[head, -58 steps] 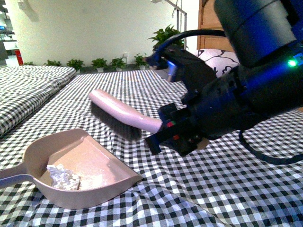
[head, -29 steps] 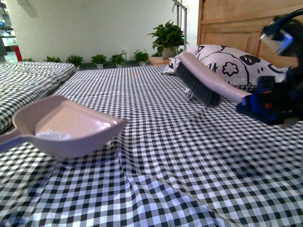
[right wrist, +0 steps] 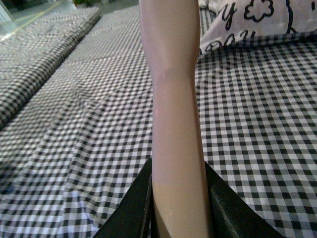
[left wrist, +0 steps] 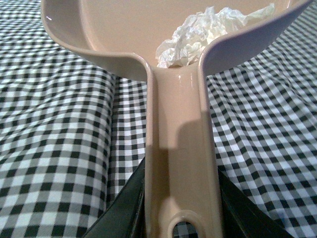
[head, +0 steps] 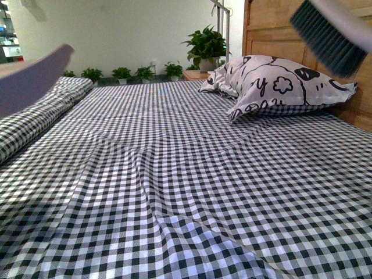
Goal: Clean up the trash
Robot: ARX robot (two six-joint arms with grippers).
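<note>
The trash [left wrist: 198, 34], a crumpled white paper wad, lies inside the pink dustpan [left wrist: 124, 34] near where the handle joins. My left gripper [left wrist: 181, 208] is shut on the dustpan handle [left wrist: 178, 148], holding the pan above the checked bedspread. In the front view only a blurred pink edge of the dustpan [head: 29, 78] shows at the far left. My right gripper [right wrist: 178, 208] is shut on the pink brush handle [right wrist: 173, 99]. The brush's dark bristles [head: 325, 38] show at the top right of the front view, over the pillow.
A black-and-white checked bedspread [head: 186, 192] covers the bed. A black-and-white patterned pillow [head: 279, 84] leans against the wooden headboard [head: 273, 26] at the right. A second checked mattress [head: 35, 119] lies at the left. Potted plants [head: 206, 46] line the far wall.
The dustpan with the trash has lifted off the bedspread and swung to the left edge. The brush has risen up and to the right; both arms have left the front view.
</note>
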